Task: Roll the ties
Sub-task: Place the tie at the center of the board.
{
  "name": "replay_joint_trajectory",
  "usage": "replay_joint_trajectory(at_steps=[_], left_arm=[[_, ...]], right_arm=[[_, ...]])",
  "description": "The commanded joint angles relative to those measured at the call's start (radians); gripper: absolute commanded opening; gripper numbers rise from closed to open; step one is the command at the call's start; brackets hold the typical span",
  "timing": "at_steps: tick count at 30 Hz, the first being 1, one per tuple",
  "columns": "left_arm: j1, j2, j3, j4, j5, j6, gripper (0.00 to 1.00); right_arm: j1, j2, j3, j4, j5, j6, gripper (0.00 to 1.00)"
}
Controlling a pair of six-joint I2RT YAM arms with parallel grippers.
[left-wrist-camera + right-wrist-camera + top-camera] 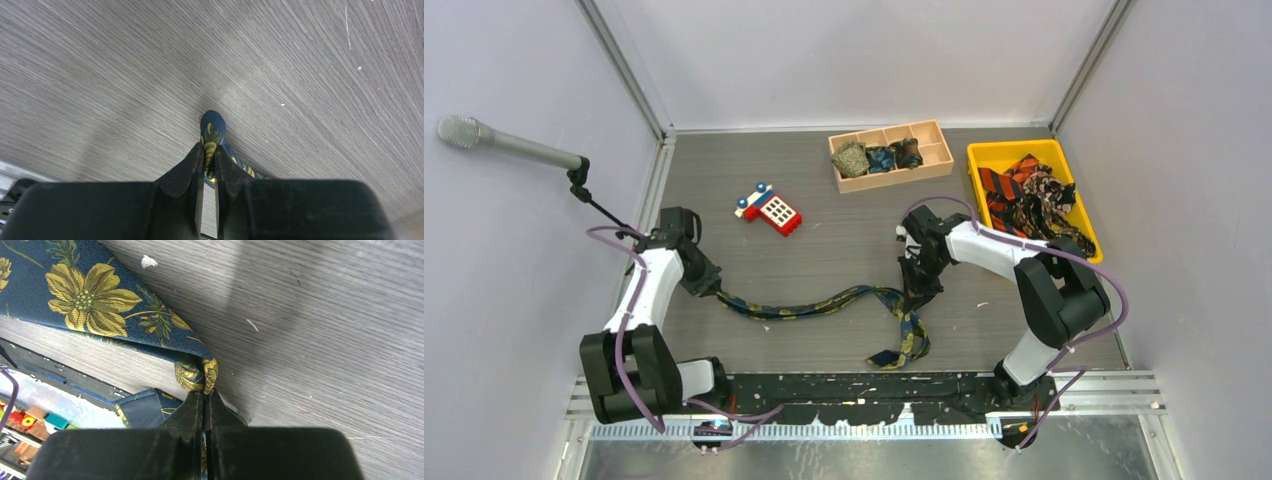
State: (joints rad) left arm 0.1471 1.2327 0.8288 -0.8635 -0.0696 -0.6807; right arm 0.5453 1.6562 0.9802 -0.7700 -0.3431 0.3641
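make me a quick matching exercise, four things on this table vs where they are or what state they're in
1 navy floral tie
2 toy phone
3 wooden box
4 yellow tray

a holds loose tangled ties
b holds three small coils
c sits on bare table, left of the box
d pinched by left pincer and right pincer

Pairs: 1-d, 2-c, 3-b, 4-a

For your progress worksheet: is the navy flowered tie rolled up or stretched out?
Stretched out: the navy tie runs as a long wavy strip between the left gripper and the right gripper, both shut on it.
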Motion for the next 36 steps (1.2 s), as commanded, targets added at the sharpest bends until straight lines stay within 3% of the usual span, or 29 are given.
replay_joint_trajectory(at_steps=[1,3,6,13,17,22,27,30,36], left_arm=[[0.015,-0.010,0.029,0.032,0.044,-0.019,0.23],[0.015,-0.026,0.034,0.044,0.082,-0.010,0.40],[0.014,-0.075,0.033,0.056,0.124,0.016,0.53],[-0.007,-0.196,0.080,-0.021,0.109,0.158,0.58],[-0.124,-0.224,0.121,-0.050,0.096,0.199,0.59],[-0.404,-0.165,0.189,-0.036,0.077,0.217,0.58],[-0.616,-0.095,0.218,0.034,0.136,0.308,0.59],[-0.675,-0.049,0.222,0.066,0.146,0.347,0.60],[-0.768,0.072,0.253,0.111,0.173,0.385,0.63]], right_arm=[[-0.002,0.007,0.048,-0.032,0.015,-0.032,0.01],[-0.003,0.008,0.053,-0.034,0.016,-0.034,0.00],[-0.002,0.016,0.061,-0.039,0.018,-0.038,0.09],[-0.002,0.024,0.115,-0.079,0.055,-0.038,0.44],[-0.004,0.009,0.192,-0.124,0.090,-0.036,0.54],[-0.002,-0.026,0.279,-0.175,0.118,-0.017,0.58],[0.023,-0.143,0.257,-0.160,0.128,0.059,0.59],[0.071,-0.260,0.193,-0.078,0.100,0.180,0.59],[0.270,-0.393,-0.013,0.164,0.104,0.480,0.45]])
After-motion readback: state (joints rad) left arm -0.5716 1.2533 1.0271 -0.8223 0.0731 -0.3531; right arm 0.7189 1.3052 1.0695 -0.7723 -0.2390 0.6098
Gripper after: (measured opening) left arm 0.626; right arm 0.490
